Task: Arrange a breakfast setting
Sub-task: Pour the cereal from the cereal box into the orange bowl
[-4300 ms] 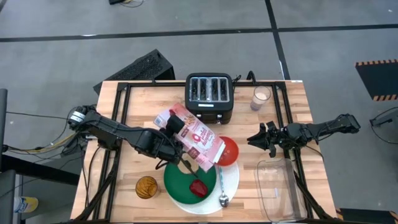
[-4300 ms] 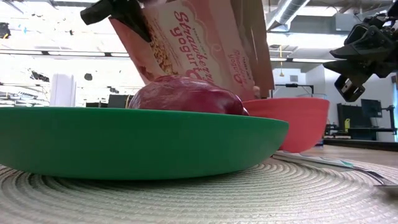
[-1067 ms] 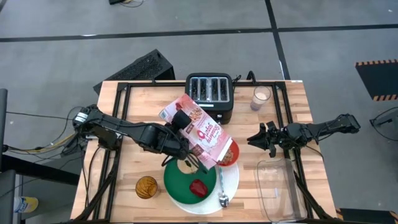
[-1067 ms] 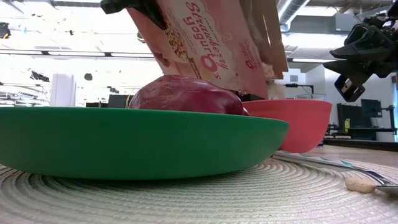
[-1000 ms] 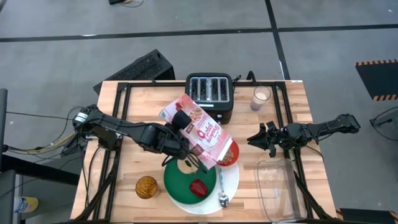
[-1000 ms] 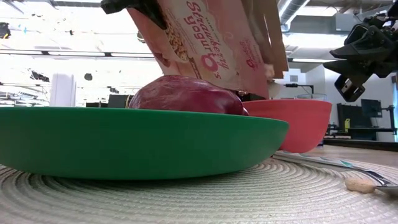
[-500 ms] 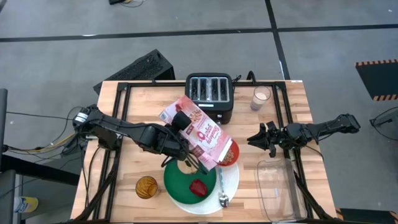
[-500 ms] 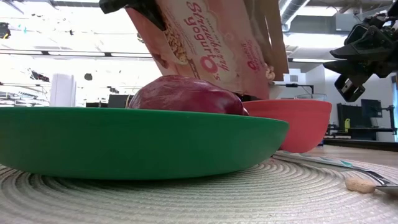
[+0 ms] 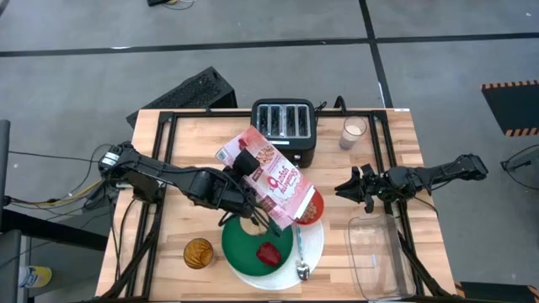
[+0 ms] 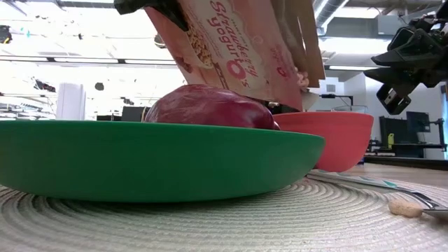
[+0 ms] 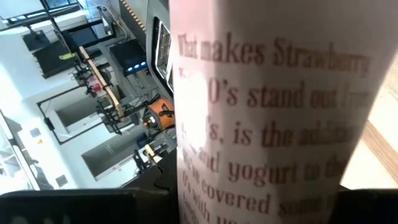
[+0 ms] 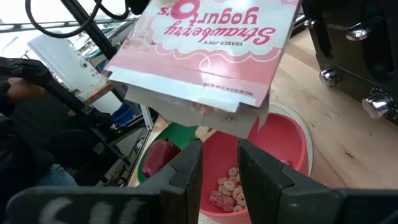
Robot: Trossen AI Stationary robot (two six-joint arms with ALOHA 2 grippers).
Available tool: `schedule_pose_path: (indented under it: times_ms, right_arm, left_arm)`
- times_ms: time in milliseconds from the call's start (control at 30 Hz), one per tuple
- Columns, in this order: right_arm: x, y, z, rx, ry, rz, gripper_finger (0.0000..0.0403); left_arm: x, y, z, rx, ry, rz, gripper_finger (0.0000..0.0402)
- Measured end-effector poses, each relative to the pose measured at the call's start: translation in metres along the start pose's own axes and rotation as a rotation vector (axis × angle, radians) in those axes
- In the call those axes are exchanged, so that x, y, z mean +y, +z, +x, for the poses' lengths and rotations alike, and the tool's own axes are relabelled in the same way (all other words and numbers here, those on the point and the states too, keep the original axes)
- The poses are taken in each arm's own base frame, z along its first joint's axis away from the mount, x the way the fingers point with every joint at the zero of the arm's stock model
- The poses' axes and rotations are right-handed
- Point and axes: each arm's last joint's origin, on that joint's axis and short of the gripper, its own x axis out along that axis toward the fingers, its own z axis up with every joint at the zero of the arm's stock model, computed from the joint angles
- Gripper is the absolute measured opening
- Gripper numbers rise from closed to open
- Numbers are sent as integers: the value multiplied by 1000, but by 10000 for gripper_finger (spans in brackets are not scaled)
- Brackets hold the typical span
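- Since the first earlier frame, the pinkish cardboard cereal box (image 9: 271,178) has tipped steeper; cereal rings now lie in the small red-orange bowl (image 12: 249,171), and one piece rests by the blue-handled metal spoon (image 9: 300,255).
- Left hand (image 9: 242,163) grips the box, its open mouth over the bowl.
- Right hand (image 9: 347,188) waits apart near the bench (image 9: 189,139) edge, fingers narrow, empty.
- Small red fruit (image 9: 269,252) sits on the smaller green plate (image 9: 244,252), set on the large white placemat (image 9: 313,251).
- Judgement: pouring under way; box to be set down.
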Motion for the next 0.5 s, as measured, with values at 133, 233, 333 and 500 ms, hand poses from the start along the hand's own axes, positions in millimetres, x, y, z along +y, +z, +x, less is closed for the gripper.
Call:
schedule_pose_path:
  times_ms: [133, 233, 333, 500]
  right_arm:
    - [0, 0, 0, 0, 0, 0, 123]
    - [0, 0, 0, 0, 0, 0, 123]
    - [0, 0, 0, 0, 0, 0, 123]
    - [0, 0, 0, -1, 0, 0, 123]
  left_arm:
    - [-4, 0, -5, 8, 5, 35, 125]
    - [-4, 1, -1, -16, -30, 11, 125]
    - [-5, 0, -1, -17, -38, 5, 125]
    - [-3, 0, -1, 8, -8, 16, 125]
